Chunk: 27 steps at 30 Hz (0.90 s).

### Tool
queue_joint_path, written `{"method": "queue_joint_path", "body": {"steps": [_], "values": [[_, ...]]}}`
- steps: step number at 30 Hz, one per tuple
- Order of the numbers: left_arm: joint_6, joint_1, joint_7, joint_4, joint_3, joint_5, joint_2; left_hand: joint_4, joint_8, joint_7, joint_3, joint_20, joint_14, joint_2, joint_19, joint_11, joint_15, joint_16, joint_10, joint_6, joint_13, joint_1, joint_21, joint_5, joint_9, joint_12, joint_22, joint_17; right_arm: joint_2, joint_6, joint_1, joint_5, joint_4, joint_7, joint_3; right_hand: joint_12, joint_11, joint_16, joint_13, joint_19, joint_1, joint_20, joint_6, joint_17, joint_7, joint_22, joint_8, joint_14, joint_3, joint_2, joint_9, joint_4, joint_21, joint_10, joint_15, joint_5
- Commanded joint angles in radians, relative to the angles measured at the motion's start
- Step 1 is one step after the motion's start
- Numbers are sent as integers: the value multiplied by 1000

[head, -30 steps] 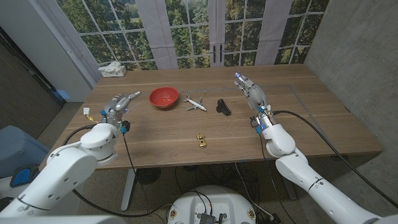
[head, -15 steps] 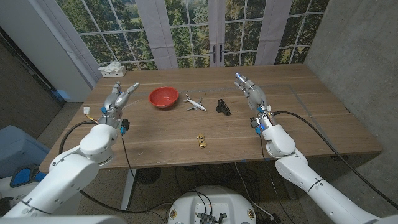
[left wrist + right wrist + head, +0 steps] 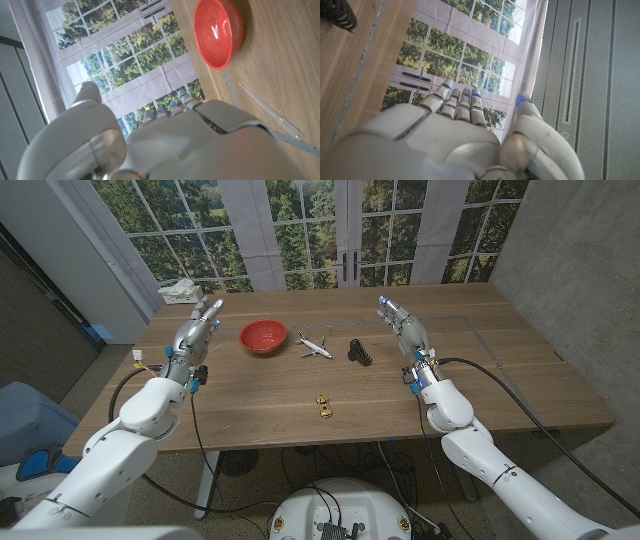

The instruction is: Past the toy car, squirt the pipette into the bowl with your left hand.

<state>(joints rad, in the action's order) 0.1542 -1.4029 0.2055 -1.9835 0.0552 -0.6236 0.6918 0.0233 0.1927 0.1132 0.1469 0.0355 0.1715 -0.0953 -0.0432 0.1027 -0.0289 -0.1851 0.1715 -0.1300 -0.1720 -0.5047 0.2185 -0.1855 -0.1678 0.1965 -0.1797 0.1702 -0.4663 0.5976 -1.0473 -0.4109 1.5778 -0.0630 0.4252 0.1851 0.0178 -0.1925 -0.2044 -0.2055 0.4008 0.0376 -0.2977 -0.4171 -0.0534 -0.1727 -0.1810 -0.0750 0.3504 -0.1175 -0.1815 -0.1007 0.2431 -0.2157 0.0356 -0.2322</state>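
Observation:
The red bowl [image 3: 263,336] stands at the back left of the table and is seen again [image 3: 218,31] in the left wrist view. A clear pipette [image 3: 270,110] lies flat on the wood to the left of the bowl, with nothing touching it. My left hand [image 3: 195,330] is raised left of the bowl, its fingers stretched out and apart, holding nothing. The small yellow toy car [image 3: 324,406] sits near the table's front middle. My right hand [image 3: 403,325] stands upright at the right, fingers straight, empty.
A white toy airplane [image 3: 314,345] lies just right of the bowl, and a black coiled piece [image 3: 359,352] lies beside it. A tissue box [image 3: 180,290] sits at the far left corner. Bare wood stretches between the car and the bowl.
My left hand has risen and swung away from me, toward the back of the table beside the bowl, its fingers still open. The right hand and the objects have stayed put.

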Motion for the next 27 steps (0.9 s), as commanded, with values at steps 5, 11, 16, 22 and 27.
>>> {"method": "queue_joint_path", "body": {"steps": [5, 11, 16, 22, 27], "values": [[203, 133, -286, 179, -90, -169, -63, -61, 10, -20, 21, 28, 14, -92, 59, 11, -56, -10, -2, 98, 2, 93, 11, -16, 0, 10, 0, 6, 13, 35, -12, -8, -8, -11, -19, 9, 2, -8, 3, -16, -45, 44, -7, 4, 2, 0, -9, -6, -13, -8, -2, 26, -8, -7, 7, 15], [231, 194, -369, 244, -139, -225, -84, -149, -5, -46, 144, 42, -15, -129, 79, -13, -49, -4, -51, 144, 2, 138, 7, -48, 0, 5, -1, 6, 20, 52, -19, -35, -15, -2, -26, 10, 0, -10, 5, -21, -72, 50, -7, 8, 3, 0, -9, -6, -16, -24, -2, 43, -12, -8, 15, 22], [250, 231, -420, 288, -163, -271, -106, -197, -6, -67, 330, 57, -49, -131, 106, -26, -55, -3, -98, 201, 2, 150, 6, -80, -1, 4, 0, 5, 26, 74, -24, -73, -26, 18, -33, 11, -16, -14, 8, -25, -112, 76, -10, 11, 18, 0, -10, -5, -3, -74, -2, 87, -19, -10, 40, 35], [270, 272, -481, 329, -192, -311, -131, -183, -6, -90, 441, 74, -75, -127, 124, -43, -68, -2, -137, 239, 2, 135, 4, -73, -1, 5, 2, 2, 43, 99, -31, -173, -36, 65, -46, 13, -32, -19, 9, -31, -141, 101, -16, 12, 35, -2, -11, -7, 37, -99, -2, 150, -23, -15, 68, 35], [288, 277, -464, 337, -205, -311, -152, -181, -10, -92, 458, 76, -77, -126, 125, -45, -66, -1, -138, 236, 2, 133, 3, -68, -1, 2, 2, 2, 72, 137, -39, -239, -57, 93, -64, 12, -29, -21, 9, -32, -149, 101, -17, 12, 30, -2, -11, -8, 53, -97, -2, 172, -25, -13, 63, 33]]}}
